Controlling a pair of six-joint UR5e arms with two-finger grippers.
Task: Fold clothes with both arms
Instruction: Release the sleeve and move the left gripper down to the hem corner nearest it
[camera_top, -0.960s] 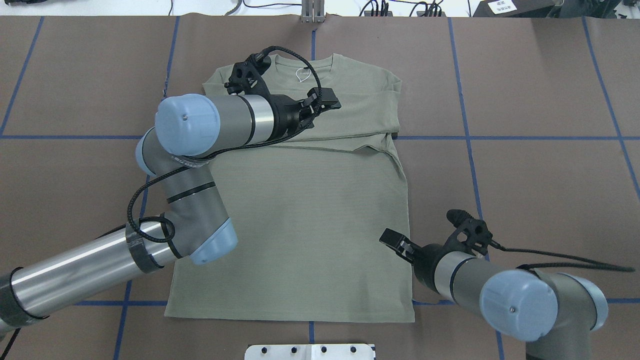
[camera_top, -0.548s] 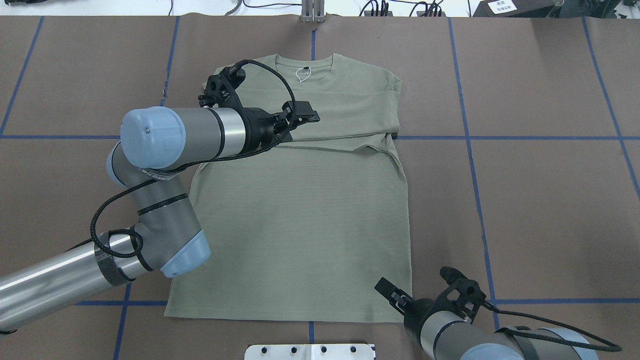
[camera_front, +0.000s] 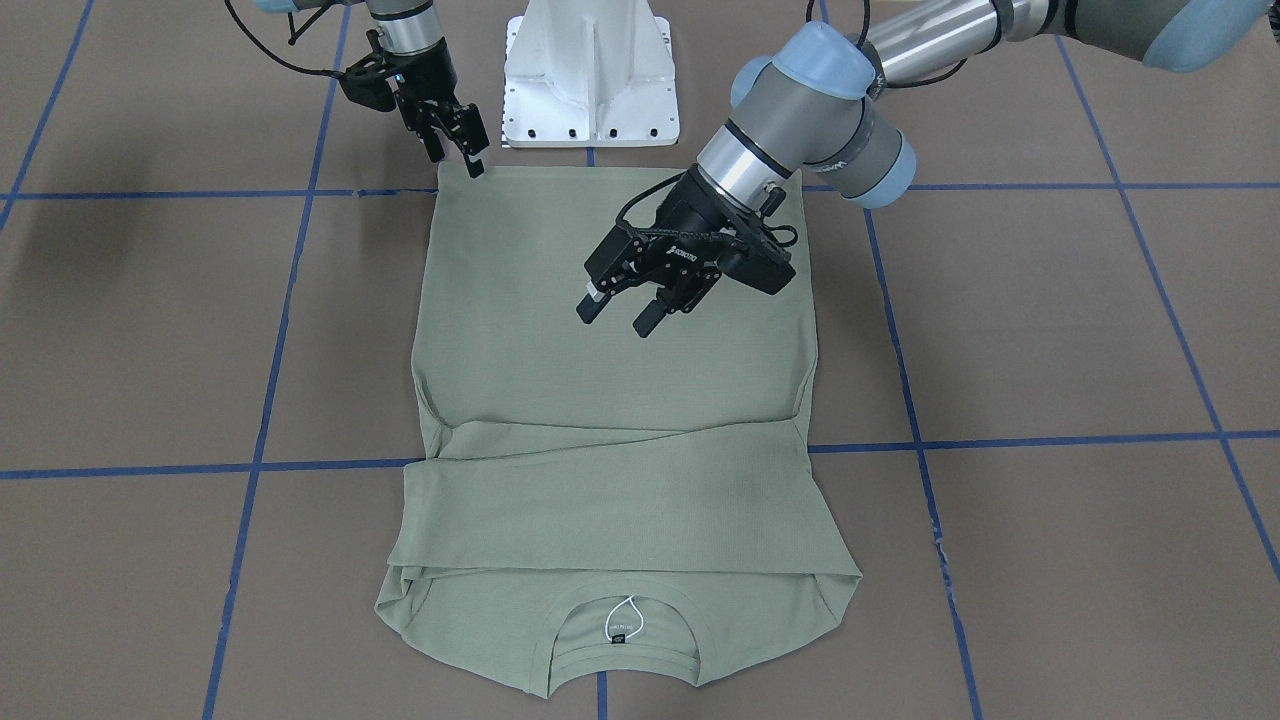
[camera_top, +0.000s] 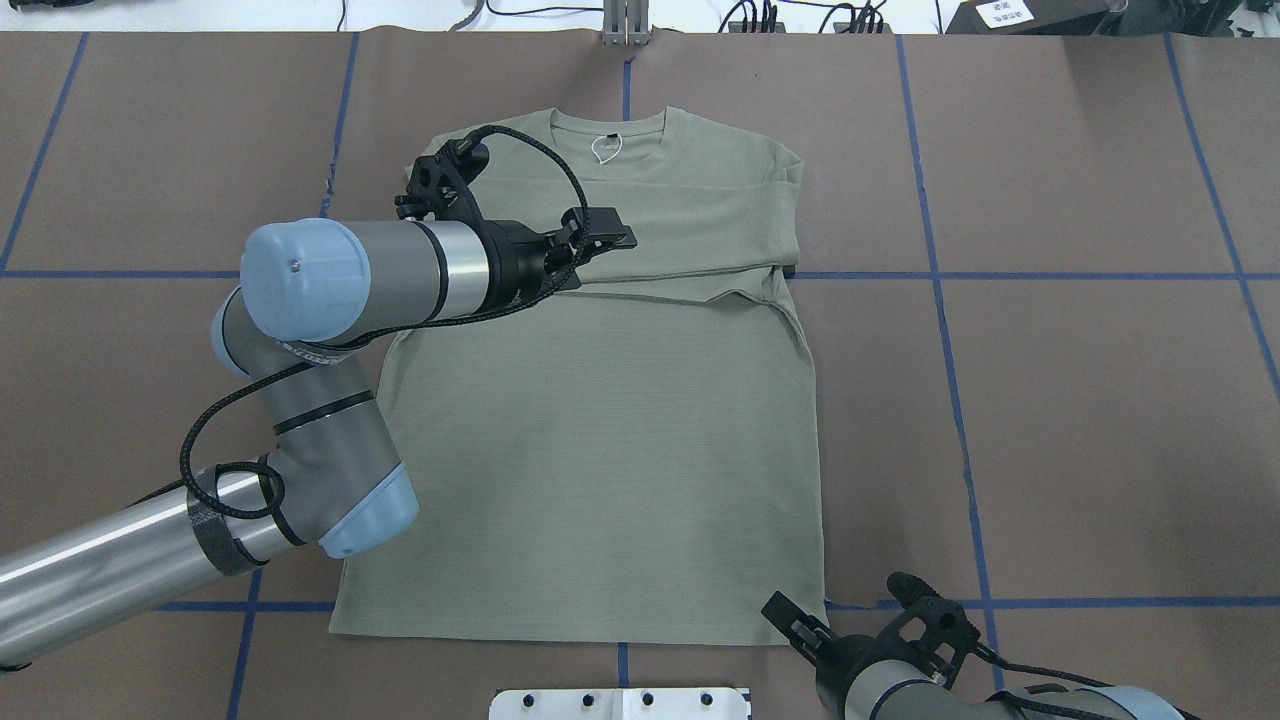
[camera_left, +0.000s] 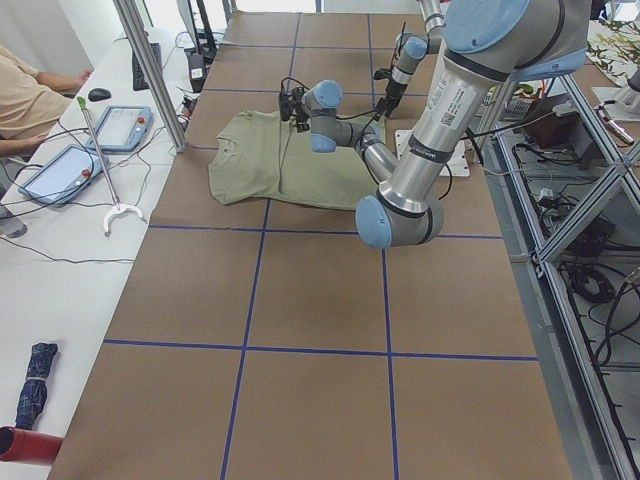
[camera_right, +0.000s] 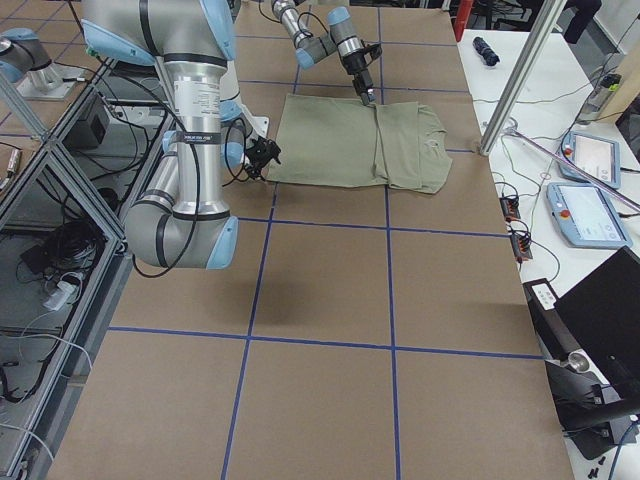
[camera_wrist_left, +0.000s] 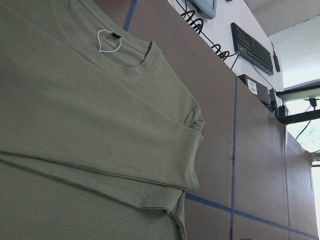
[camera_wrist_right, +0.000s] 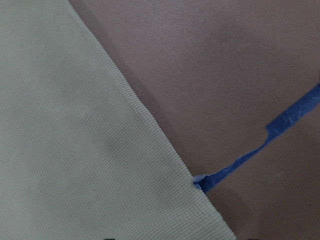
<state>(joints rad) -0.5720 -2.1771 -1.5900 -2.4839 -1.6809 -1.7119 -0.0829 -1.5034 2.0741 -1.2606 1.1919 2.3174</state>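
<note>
The right claw (camera_front: 457, 158) had moved to the hem corner of the knit shirt (camera_top: 600, 450), spread wide. The left claw (camera_front: 617, 312) hovered wide above it.

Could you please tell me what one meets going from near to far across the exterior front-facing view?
Neck label → folded sleeves → left end effector → right end effector.

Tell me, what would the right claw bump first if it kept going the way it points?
Probably the green shirt, at its hem corner just under the tips of the right claw. The brown table lies right beneath. The height is hard to judge.
</note>
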